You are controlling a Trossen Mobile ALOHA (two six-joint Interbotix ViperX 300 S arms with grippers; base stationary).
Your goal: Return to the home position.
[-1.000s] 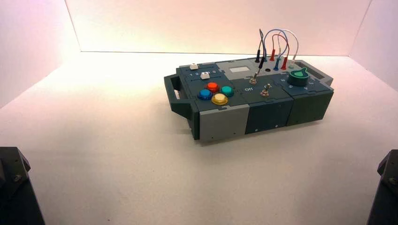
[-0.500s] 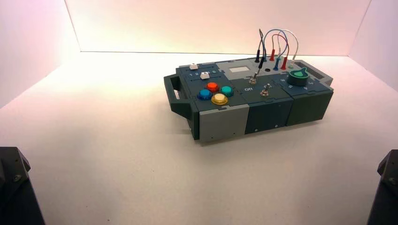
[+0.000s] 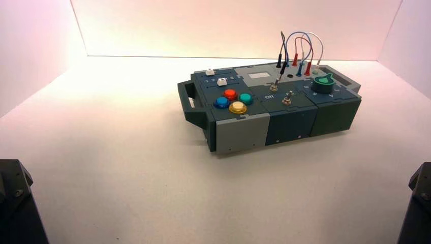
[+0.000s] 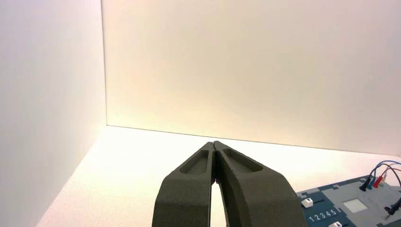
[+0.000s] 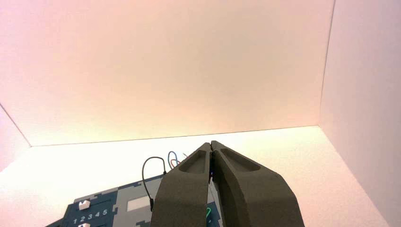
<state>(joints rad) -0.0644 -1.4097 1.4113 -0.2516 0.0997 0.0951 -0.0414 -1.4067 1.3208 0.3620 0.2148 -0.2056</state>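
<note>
On my left wrist view the left gripper (image 4: 214, 144) has its two dark fingers pressed together at the tips, with nothing between them. On my right wrist view the right gripper (image 5: 211, 143) is the same: fingertips meeting, nothing held. Both grippers are lifted above the bench and point toward the back wall, well apart from the box.

In the high view I see only the dark base of the left arm (image 3: 18, 208) at the near left corner of the bench and the dark base of the right arm (image 3: 418, 203) at the near right corner. Both are pulled back, and the white bench (image 3: 112, 152) lies bare between them and the box.

The box (image 3: 269, 104) stands on the far right part of the bench, turned a little so that its handle (image 3: 190, 104) points to the left edge. Its body is dark teal with one grey panel on the near side. On top, near the handle, I see four round buttons close together: red (image 3: 230, 94), teal (image 3: 246, 98), blue (image 3: 221, 102) and yellow (image 3: 237, 107). Behind them are two white sliders (image 3: 216, 77) on numbered tracks. In the middle stand two small metal toggle switches (image 3: 280, 92), and at the right end a green knob (image 3: 322, 83). Coloured wires (image 3: 300, 48) loop over the far edge of the box, plugged into sockets.
</note>
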